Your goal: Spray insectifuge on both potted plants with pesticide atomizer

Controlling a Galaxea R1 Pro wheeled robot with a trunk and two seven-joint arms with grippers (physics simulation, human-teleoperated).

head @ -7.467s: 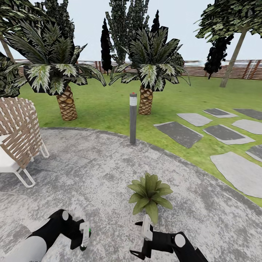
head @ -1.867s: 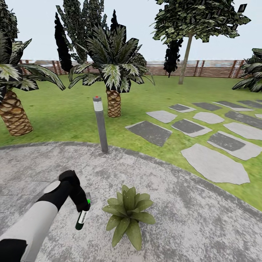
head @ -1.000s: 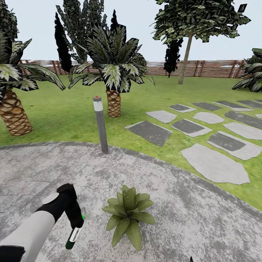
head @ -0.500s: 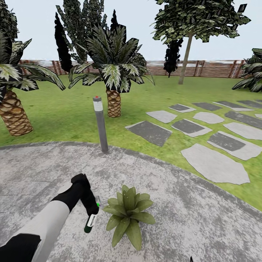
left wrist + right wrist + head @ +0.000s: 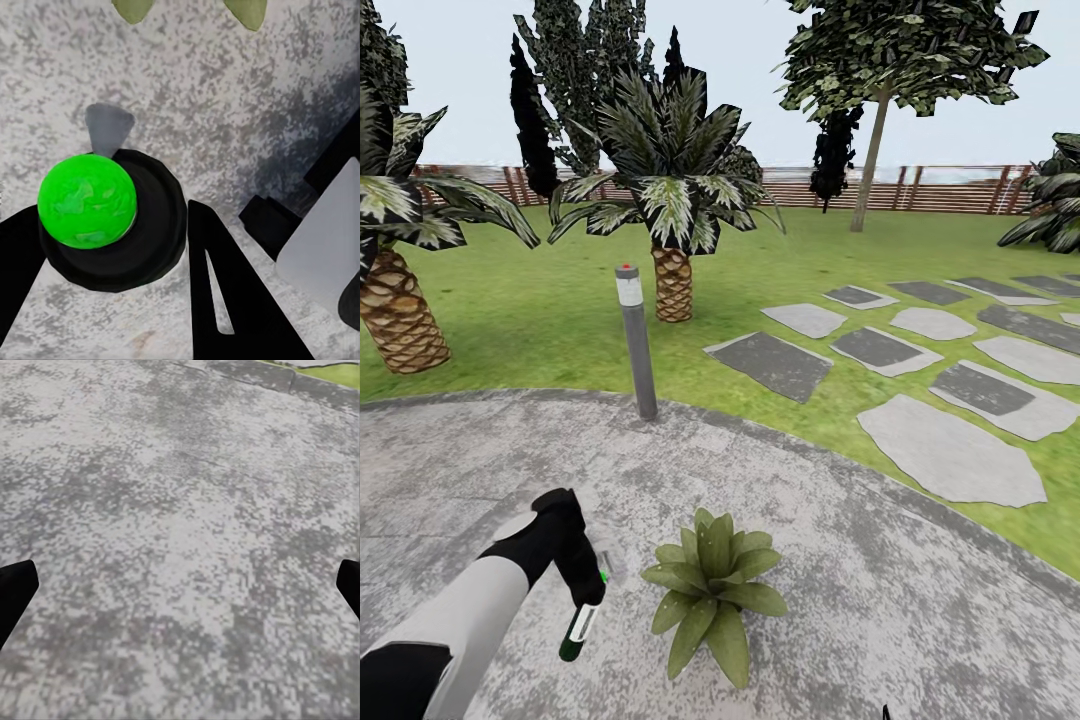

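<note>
My left gripper [image 5: 588, 588] is shut on the pesticide atomizer [image 5: 576, 630], a slim dark green bottle with a white label that hangs tilted over the paved patio [image 5: 920, 620]. It is just left of one potted plant [image 5: 712, 585], a low rosette of broad green leaves. In the left wrist view the atomizer's bright green top [image 5: 88, 199] sits between my black fingers [image 5: 225, 300], with leaf tips [image 5: 247, 10] beyond. The right wrist view has my right gripper [image 5: 180, 589] open over bare paving. The second potted plant is out of view.
A grey bollard lamp [image 5: 635, 340] stands at the patio's far edge. Behind it are lawn [image 5: 540, 320], scaly-trunked palms [image 5: 672, 200] and a brown slatted fence [image 5: 950, 190]. Grey stepping stones [image 5: 950, 450] cross the grass on the right.
Over the last second my left arm swung the atomizer toward the plant, then drew it back left and lower. Since the oldest frame the camera has turned, shifting the whole scene.
</note>
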